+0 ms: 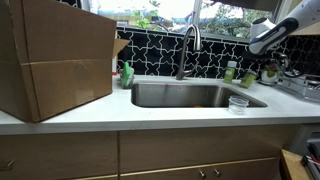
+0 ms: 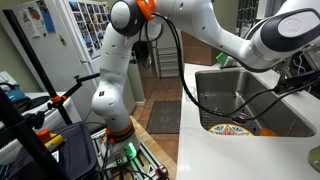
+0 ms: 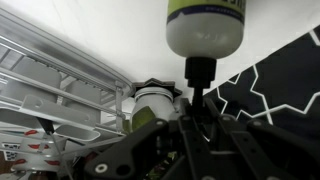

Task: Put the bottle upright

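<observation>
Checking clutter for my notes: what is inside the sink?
The sink holds a patterned round dish with something orange beside it. Much of the rest of the basin floor is in view.

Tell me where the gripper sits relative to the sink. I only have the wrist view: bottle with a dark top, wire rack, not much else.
Observer: The gripper hangs above the counter near the back corner of the sink, on the side away from the cardboard box.
Operator: Anything on the counter near it?
Observer: A clear cup stands by the front corner on that same side.
Operator: Basin empty?
Observer: No, a patterned plate lies in it.
</observation>
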